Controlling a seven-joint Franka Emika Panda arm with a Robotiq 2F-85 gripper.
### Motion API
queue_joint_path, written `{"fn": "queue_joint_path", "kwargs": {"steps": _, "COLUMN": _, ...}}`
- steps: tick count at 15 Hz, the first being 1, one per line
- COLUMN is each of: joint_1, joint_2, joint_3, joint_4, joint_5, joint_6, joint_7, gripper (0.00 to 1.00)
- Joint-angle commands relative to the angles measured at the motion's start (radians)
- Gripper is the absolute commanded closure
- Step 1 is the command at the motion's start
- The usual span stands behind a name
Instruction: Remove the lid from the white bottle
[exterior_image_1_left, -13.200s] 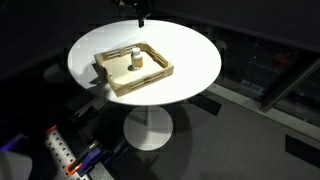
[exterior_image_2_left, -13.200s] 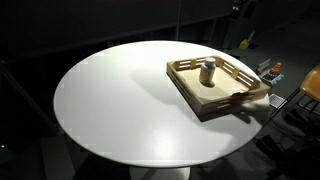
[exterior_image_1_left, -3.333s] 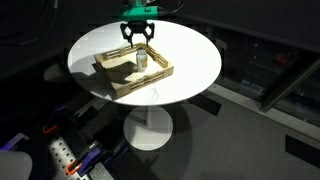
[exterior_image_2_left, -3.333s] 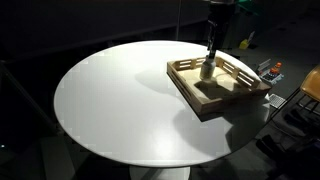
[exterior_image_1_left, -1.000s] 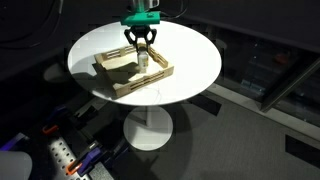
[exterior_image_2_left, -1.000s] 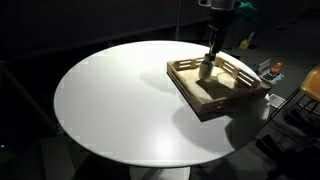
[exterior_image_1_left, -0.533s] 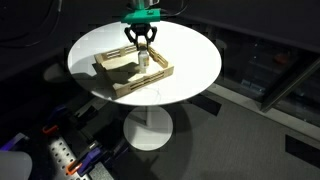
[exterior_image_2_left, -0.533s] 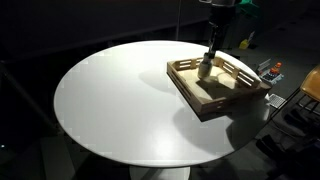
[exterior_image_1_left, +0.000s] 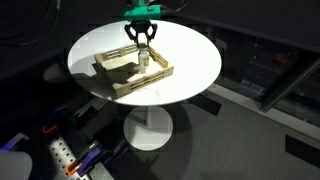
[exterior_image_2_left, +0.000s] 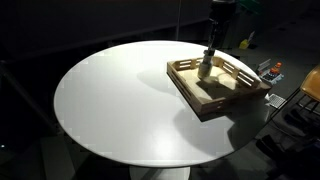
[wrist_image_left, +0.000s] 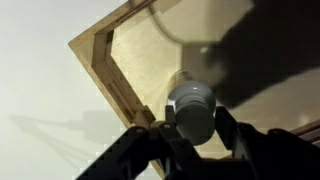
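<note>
— While the gripper (wrist_image_left: 197, 125) is hanging over the tray, what are its jaws doing?

— Nearest the wrist camera, the two fingers (wrist_image_left: 145, 150) are sitting drawn in against opposite sides of the lid (wrist_image_left: 192, 105). I am reading that as clamped on the lid, not standing apart.

— And under the lid?

— The bottle (exterior_image_1_left: 143, 60) is standing upright directly below, inside the wooden tray (exterior_image_2_left: 228, 98) and close to one of its rims. I cannot tell whether the lid is sitting on the neck or is just parting from it. Farther out, the tray is lying on the round white table (exterior_image_2_left: 110, 100), nearer one edge than the middle.

— How are you expecting it to handle?

— I am judging the bottle to be light and stiff, with a smooth wall. Nothing is holding its body down. If the fit is tight, a straight pull is probably lifting the whole bottle along with the lid.

— So where is the best hold?

— On the lid's side wall, at two opposite points and above the bottle's shoulder. The lid is low, so the pads are getting little surface to grip. A weak squeeze is risking a slip. A sideways tug is risking a tip toward the tray rim.
</note>
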Motion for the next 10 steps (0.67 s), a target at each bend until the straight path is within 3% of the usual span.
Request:
{"fn": "queue_joint_path", "kwargs": {"steps": 1, "joint_1": -0.006, "joint_2": -0.040, "joint_3": 0.017, "joint_4": -0.020, "joint_5": -0.013, "joint_6": 0.000, "joint_7": 0.015, "gripper": 0.78}}
{"fn": "queue_joint_path", "kwargs": {"steps": 10, "joint_1": -0.006, "joint_2": -0.060, "joint_3": 0.095, "joint_4": -0.028, "joint_5": 0.103, "joint_6": -0.087, "joint_7": -0.009, "gripper": 0.78}}
